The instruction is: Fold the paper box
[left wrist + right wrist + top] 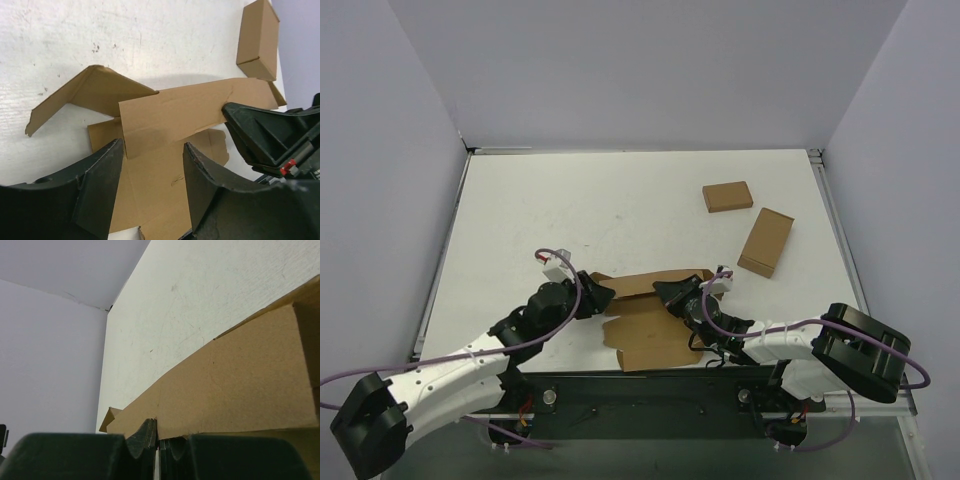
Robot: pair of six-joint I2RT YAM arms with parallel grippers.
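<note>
The paper box (645, 330) lies half-formed at the near middle of the surface (570, 210), between the two arms. One long panel (175, 112) stands up along its far side, and the rest is still flat.

The right fingers (145, 437) are pressed almost together at the panel's lower edge and seem to be pinching it near its middle. The left fingers (97, 190) are spread wide over the flat part, with cardboard showing between them, and hold nothing.

The main risk, as I judge it, is the thin grip. The right fingers hold only a narrow strip of the panel's edge, so a pull or twist could let it slip out and the panel would drop back flat. A sharper pull could crease the card away from its fold line or drag the whole sheet, since nothing pins it down yet. The side flap (85, 97) at the left end sticks up at an angle and could catch on the left fingers as they come down.

Room is tight near the arms. The sheet sits close to the near edge, and the two wrists are just beside each other, so they could knock together. Two small boxes (766, 241) lie to the far right, well apart from the work. The widest open room is on the far and left sides.
</note>
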